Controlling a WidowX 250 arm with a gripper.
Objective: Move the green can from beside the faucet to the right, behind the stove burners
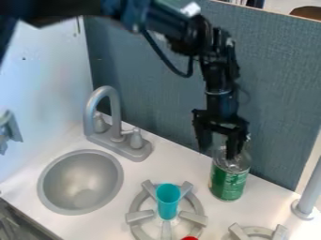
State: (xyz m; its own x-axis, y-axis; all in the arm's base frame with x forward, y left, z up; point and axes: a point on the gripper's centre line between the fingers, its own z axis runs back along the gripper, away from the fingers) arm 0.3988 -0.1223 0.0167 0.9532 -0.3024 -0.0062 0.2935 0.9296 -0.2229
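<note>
"Nearest the camera, what's that bit of red [189,238]?"

"Some small object, cut off by the lower edge, so I can't tell what. Just behind it is a grey burner grate [139,215], with a teal cup [168,201] upright at its middle."

"And the can [229,180]?"

"Standing on the white worktop [182,161], behind the cup and to the right in the picture, close to the blue-grey panel [279,93]. It's silver at the top, with a green label round the body."

"Where's the end effector [218,153]?"

"Hanging at the can's top, pointing down. Its two fingers are apart, and one of them overlaps the metal upper part. Whether it touches, I can't tell."

"What's over on the left?"

"A round grey sink [81,183], with a curved faucet [113,93] behind it and a handle [136,138] on either side of the spout."

"And at the right?"

"A grey post [309,192] rises from the worktop. Nearer the camera, part of a second grate [279,232] shows at the lower edge."
</note>
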